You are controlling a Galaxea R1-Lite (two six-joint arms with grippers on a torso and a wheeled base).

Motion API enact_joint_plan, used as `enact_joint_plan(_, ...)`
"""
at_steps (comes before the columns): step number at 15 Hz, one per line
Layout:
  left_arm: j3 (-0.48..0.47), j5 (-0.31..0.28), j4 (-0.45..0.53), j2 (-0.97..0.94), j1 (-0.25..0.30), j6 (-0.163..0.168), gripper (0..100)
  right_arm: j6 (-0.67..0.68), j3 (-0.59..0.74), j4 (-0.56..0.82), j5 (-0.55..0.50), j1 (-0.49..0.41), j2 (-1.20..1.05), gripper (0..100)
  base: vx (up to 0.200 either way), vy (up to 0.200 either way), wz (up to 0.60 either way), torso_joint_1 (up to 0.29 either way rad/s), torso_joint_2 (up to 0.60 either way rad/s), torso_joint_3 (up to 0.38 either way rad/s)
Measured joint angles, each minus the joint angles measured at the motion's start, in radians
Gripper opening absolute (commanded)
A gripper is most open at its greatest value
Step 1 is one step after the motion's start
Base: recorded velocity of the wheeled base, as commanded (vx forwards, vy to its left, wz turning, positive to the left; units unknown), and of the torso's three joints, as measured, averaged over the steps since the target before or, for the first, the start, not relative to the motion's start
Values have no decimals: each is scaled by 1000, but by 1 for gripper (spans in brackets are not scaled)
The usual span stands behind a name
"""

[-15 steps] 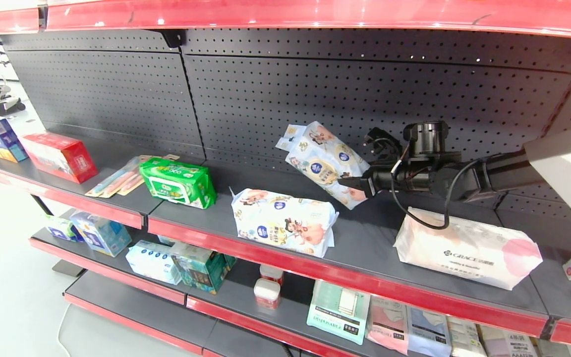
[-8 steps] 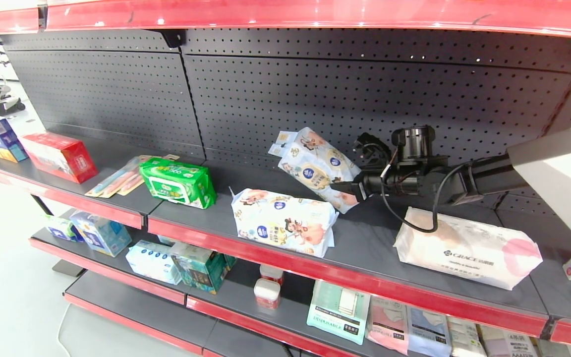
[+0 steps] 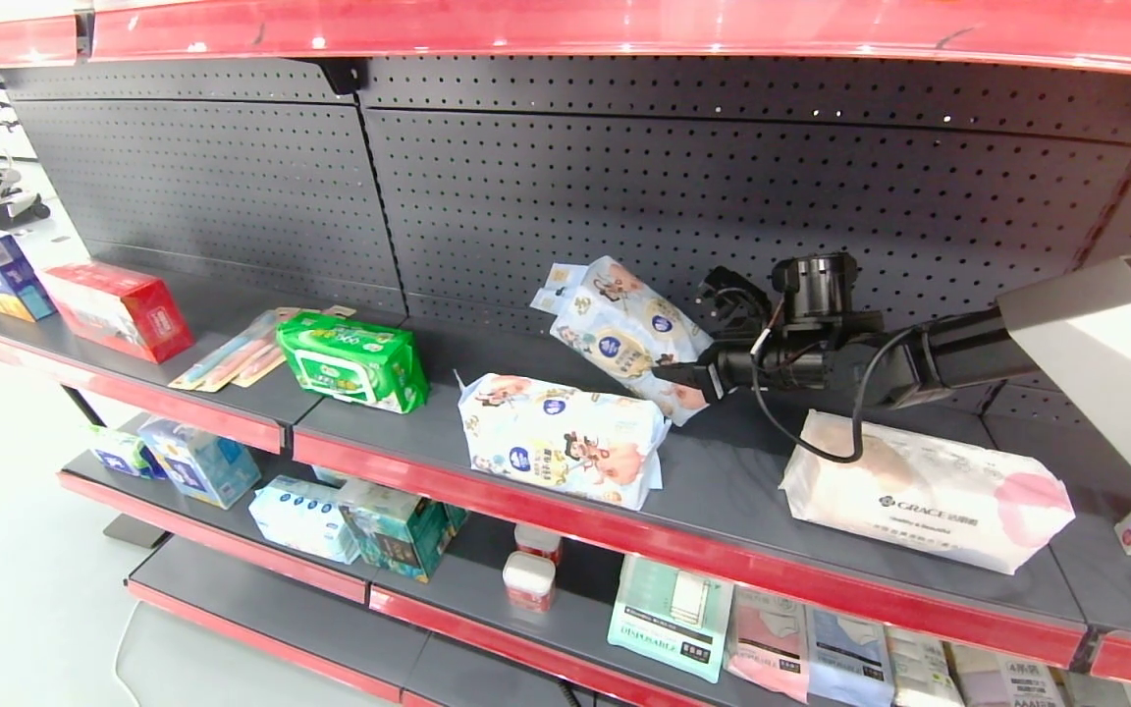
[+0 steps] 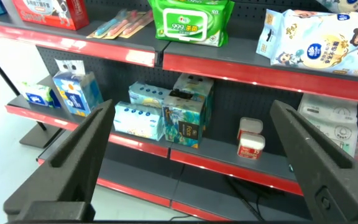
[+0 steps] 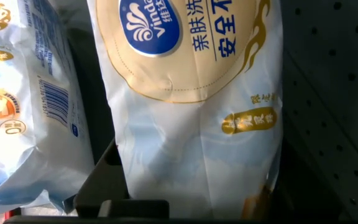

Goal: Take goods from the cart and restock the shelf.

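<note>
My right jaws grip a tilted tissue pack (image 3: 624, 329) far back over the shelf (image 3: 723, 471); left jaws gape wide, empty.

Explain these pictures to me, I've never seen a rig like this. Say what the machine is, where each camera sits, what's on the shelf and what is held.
This is a two-armed robot on wheels, restocking a store. The wide picture comes from a camera on its head; the other two come from cameras on its wrists. In the head view the right gripper has its fingers shut on a white soft pack with cartoon prints, held tilted; the right wrist view shows that pack up close. On the dark grey metal shelf lie a matching cartoon pack, a green wipes pack, a large white-and-pink pack and a red box. The left gripper is open and empty, facing the lower shelves.
</note>
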Motion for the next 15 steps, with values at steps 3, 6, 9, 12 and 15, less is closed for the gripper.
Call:
enact_joint_plan(3,0,0,0,0,0,0,100,0,-2,0,0,11,5,0,0,0,0,0,0,0)
enact_joint_plan(6,0,0,0,0,0,0,100,0,-9,0,0,14,10,0,0,0,0,0,0,0)
enact_joint_plan(9,0,0,0,0,0,0,100,0,-11,0,0,17,12,0,0,0,0,0,0,0)
enact_joint_plan(12,0,0,0,0,0,0,100,-7,-9,-2,1,16,13,100,0,0,0,0,0,0)
enact_joint_plan(15,0,0,0,0,0,0,100,-3,-7,-1,0,18,14,100,0,0,0,0,0,0)
